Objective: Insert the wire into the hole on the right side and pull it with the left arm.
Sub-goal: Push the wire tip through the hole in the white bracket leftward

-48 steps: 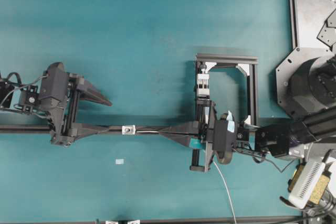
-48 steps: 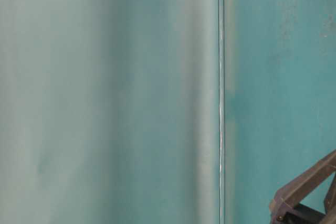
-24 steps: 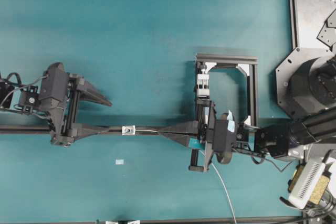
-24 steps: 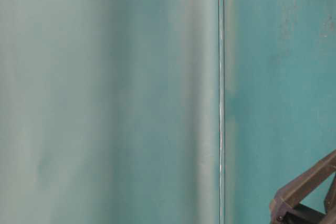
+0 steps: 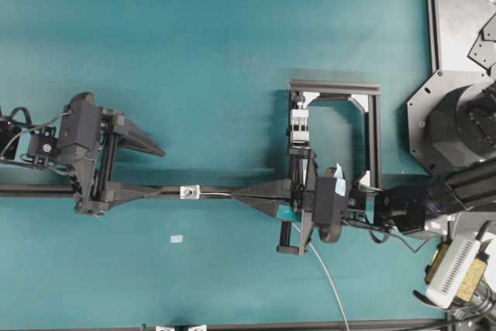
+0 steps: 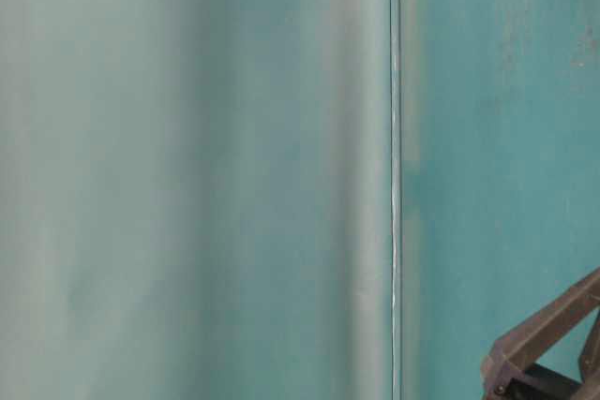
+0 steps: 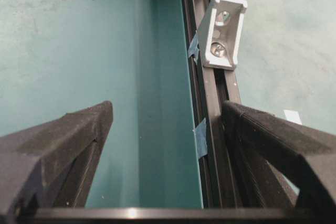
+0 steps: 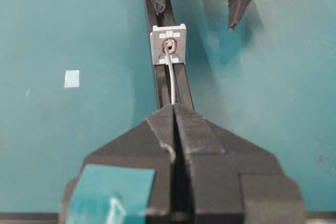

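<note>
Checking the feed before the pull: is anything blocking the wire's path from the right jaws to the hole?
Nothing visible does. The right gripper is shut on the wire, which runs bare and straight to the hole in the small white block; its tip sits at the opening. The left gripper waits open beyond.

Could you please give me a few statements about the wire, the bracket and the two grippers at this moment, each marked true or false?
1. The right gripper is shut on the wire. True.
2. The wire's tip reaches the hole in the small white block. True.
3. The left gripper is clamped on the wire. False: its fingers stand apart on either side of the black rail, holding nothing.
4. The white block lies loose on the teal table. False: it sits on the black rail.
5. A small pale patch lies on the table beside the rail. True.
</note>
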You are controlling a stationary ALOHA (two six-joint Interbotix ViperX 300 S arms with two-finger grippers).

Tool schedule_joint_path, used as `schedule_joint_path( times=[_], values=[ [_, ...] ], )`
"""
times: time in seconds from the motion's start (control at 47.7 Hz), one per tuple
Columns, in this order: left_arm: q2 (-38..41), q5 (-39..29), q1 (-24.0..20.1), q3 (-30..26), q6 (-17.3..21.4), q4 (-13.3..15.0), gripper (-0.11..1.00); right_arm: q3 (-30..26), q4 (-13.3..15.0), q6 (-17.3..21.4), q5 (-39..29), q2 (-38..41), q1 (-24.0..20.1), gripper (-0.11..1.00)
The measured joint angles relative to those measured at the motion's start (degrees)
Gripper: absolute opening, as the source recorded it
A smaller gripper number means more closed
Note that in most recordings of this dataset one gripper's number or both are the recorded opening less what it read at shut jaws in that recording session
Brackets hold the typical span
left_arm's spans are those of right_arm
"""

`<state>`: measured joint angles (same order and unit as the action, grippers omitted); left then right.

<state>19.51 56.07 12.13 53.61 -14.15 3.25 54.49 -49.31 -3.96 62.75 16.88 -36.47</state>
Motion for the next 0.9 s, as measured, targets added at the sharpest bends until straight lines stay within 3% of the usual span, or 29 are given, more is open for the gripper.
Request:
schedule_joint_path(
  times=[0.902],
  values=[
    [-0.1, 0.0, 0.0, 0.0, 0.2, -0.1, 0.56, -3.8, -0.1, -0.8, 0.2, 3.3, 2.3, 0.00]
  ],
)
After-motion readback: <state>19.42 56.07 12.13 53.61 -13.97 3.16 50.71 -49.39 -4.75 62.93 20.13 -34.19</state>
